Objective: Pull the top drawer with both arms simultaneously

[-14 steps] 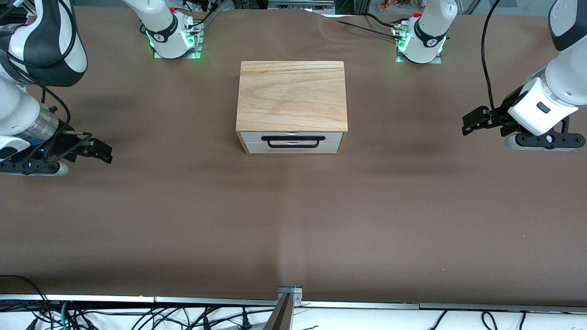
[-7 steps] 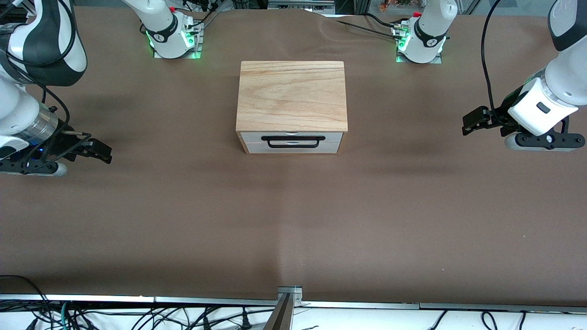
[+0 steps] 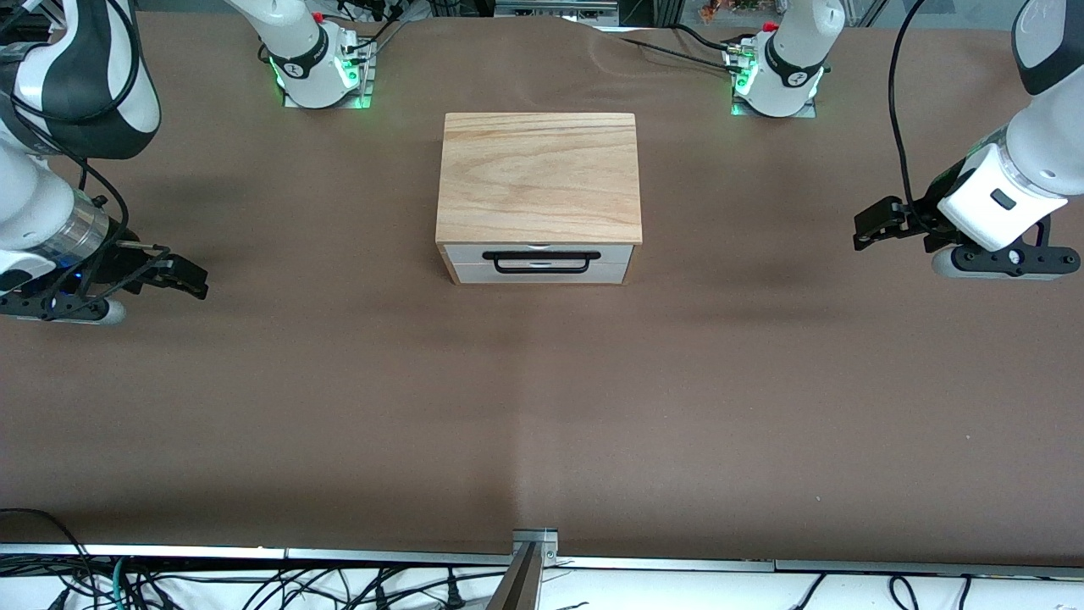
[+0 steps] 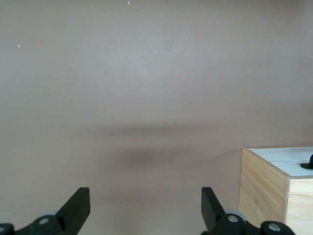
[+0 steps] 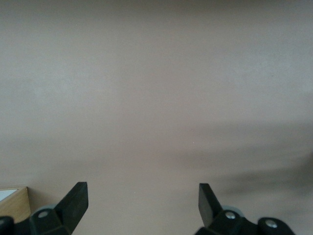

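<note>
The right pincer (image 3: 182,278) hangs over the counter (image 3: 542,407) toward the right arm's end, well apart from the cabinet (image 3: 539,178); its fingers stand wide, nothing between them, and the right wrist view shows only bare counter with a corner of the cabinet at the frame's edge.

The cabinet sits mid-counter between the two arm bases; its wood top overhangs a white front that faces the front camera. The top drawer (image 3: 539,252) lies just under that top, shut flush; its black loop handle (image 3: 540,261) spans the middle of the front and hangs down over the panel below. Nothing else lies on the counter.

The left pincer (image 3: 881,224) hangs over the counter toward the left arm's end, also well apart from the cabinet; its fingers are wide and empty, and the left wrist view catches the cabinet's side and a bit of the white front.

The step in hand looks like the approach; no contact yet. To do it well, I judge both pincers should come round in front of the drawer and drop to the handle's height together; each should take the bar on its own half, clear of the other, with fingers straddling the wire before closing. The pull should then run straight toward the front camera at matched pace; uneven pulling could skew the drawer or drag the whole cabinet.
</note>
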`<action>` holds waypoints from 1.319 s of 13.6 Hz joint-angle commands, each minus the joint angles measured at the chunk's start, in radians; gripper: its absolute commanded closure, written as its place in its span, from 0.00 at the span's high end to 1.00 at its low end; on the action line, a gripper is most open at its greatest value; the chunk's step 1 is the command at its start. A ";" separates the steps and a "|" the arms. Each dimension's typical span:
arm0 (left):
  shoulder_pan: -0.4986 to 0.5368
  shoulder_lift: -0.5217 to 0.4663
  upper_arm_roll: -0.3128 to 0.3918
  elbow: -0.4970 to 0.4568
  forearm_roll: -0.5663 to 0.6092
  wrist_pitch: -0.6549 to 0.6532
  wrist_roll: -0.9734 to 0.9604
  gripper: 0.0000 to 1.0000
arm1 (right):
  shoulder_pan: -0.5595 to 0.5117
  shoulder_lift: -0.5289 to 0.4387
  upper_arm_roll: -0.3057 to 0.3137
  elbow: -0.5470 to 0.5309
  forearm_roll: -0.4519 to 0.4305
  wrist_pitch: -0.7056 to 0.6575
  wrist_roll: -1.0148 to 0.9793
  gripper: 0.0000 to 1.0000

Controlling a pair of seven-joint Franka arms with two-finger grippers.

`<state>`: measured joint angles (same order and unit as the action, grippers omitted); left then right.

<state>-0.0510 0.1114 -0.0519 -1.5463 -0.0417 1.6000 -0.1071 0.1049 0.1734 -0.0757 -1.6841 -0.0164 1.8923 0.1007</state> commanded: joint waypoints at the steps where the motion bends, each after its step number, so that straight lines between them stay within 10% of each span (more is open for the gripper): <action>1: 0.008 0.005 -0.006 0.015 0.020 -0.006 0.026 1.00 | 0.004 -0.015 0.000 0.000 -0.013 -0.019 0.014 1.00; 18: 0.016 0.019 -0.003 0.015 -0.035 -0.005 0.020 1.00 | 0.003 0.011 0.036 0.000 0.016 -0.024 0.019 1.00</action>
<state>-0.0500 0.1132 -0.0519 -1.5463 -0.0471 1.5999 -0.1071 0.1078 0.1762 -0.0613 -1.6851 -0.0124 1.8595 0.1028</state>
